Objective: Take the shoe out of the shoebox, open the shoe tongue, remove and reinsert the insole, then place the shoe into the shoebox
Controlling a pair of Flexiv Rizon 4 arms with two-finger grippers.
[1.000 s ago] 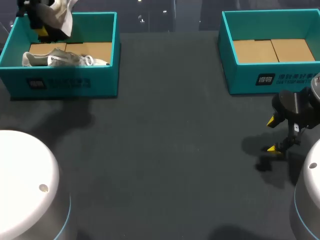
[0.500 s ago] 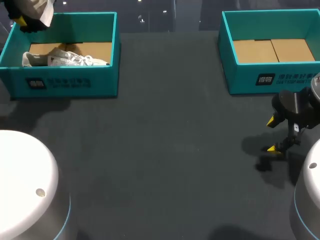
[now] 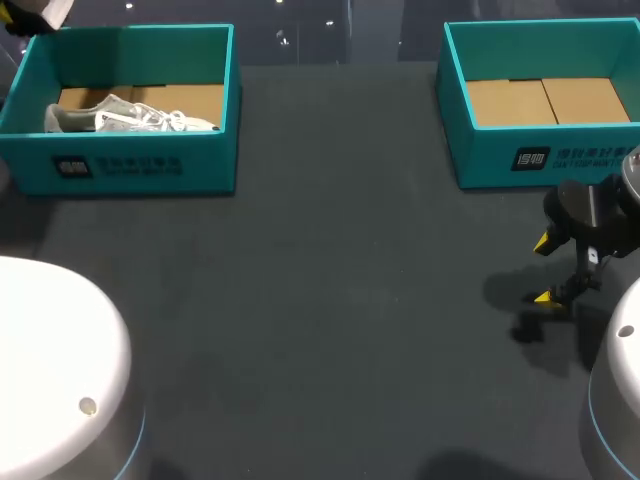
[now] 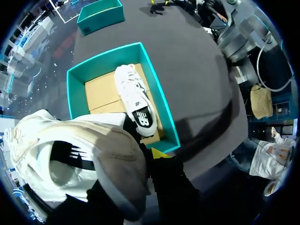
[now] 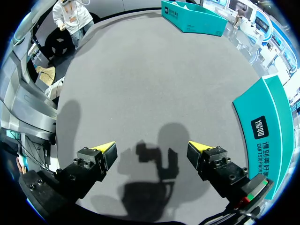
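White shoe (image 4: 70, 154) hides left gripper (image 4: 143, 152); overhead, both cropped.

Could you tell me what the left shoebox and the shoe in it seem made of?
The left shoebox looks like cardboard: matte teal walls, bare brown flaps with a seam on its floor. The shoe in it seems textile, white and grey with laces, on a pale sole, perhaps rubber or foam.

Black print marks the shoebox (image 5: 265, 136) wall beside the right end effector (image 5: 152, 152); black logos mark the held shoe (image 4: 93, 140) and the boxed shoe (image 4: 133, 93) ahead of the left end effector (image 4: 143, 157).
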